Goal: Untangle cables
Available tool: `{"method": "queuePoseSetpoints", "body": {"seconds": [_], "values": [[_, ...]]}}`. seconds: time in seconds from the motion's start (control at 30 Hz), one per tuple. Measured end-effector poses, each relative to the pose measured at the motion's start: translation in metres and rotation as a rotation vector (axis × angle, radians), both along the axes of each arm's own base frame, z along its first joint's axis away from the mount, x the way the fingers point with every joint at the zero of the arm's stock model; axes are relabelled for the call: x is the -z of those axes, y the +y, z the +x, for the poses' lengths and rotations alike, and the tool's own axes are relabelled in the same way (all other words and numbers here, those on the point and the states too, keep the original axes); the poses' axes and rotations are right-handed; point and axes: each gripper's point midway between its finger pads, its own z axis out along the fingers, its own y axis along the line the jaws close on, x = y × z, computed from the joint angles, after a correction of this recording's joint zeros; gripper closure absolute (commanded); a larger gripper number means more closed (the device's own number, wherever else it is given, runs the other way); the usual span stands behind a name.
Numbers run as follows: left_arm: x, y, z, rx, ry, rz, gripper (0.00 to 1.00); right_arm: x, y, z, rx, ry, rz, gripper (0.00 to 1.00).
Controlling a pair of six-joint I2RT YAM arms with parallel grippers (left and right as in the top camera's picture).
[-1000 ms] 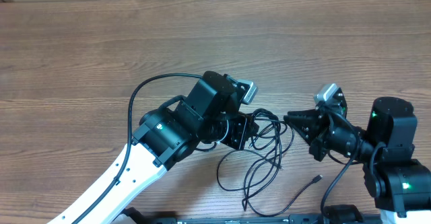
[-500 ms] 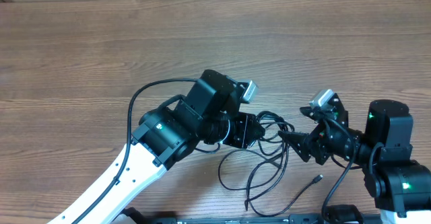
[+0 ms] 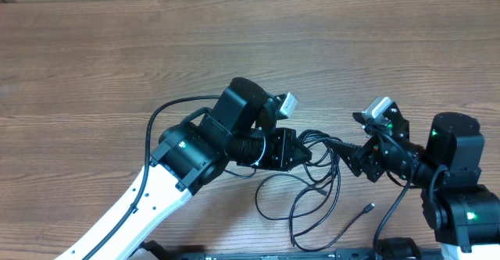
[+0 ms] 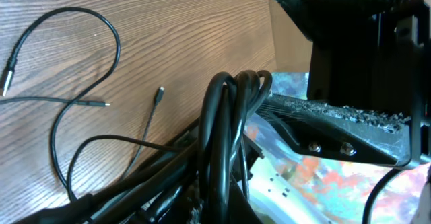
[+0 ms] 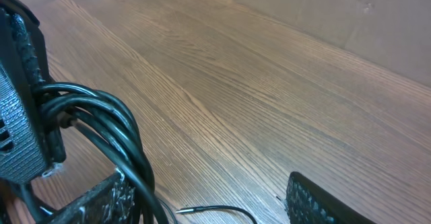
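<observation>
The cables (image 3: 322, 149) are thin black cords, bunched between the two grippers, with loose loops trailing toward the front edge. My left gripper (image 3: 303, 155) is shut on the bunch. In the left wrist view the cables (image 4: 227, 123) arch up over its hidden jaws. My right gripper (image 3: 353, 154) faces it from the right and stands open. In the right wrist view, the right gripper (image 5: 209, 207) has a wide gap. The cables (image 5: 118, 126) lie against its left finger (image 5: 101, 200), and the other finger (image 5: 316, 204) is well apart.
A loose plug end (image 3: 367, 208) lies on the wooden table (image 3: 117, 65) near the front right. More slack strands (image 4: 74, 83) and a small plug (image 4: 159, 91) lie flat beside the bunch. The right arm's base (image 3: 461, 205) stands at the front right.
My right gripper has gone from shut to open and has drawn back a little to the right. The left gripper has shifted right with the bunch.
</observation>
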Motion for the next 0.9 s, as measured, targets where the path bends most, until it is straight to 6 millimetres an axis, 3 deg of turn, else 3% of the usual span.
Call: {"method": "queuePoseSetpoints", "body": {"seconds": [0.4,0.77,0.83,0.9], "values": [[-0.013,-0.008,-0.002,0.022,0.007,-0.065,0.96,-0.013,0.007,0.002,-0.042,-0.054,0.035,0.3],[-0.015,-0.009,-0.003,0.022,0.021,-0.076,0.96,-0.027,0.018,-0.002,-0.128,-0.121,0.065,0.37],[-0.015,-0.01,-0.004,0.025,0.027,-0.078,0.96,-0.029,0.021,-0.005,-0.153,-0.132,0.071,0.42],[-0.015,-0.01,-0.005,0.026,0.031,-0.079,0.96,-0.03,0.023,-0.007,-0.176,-0.137,0.079,0.53]]}}
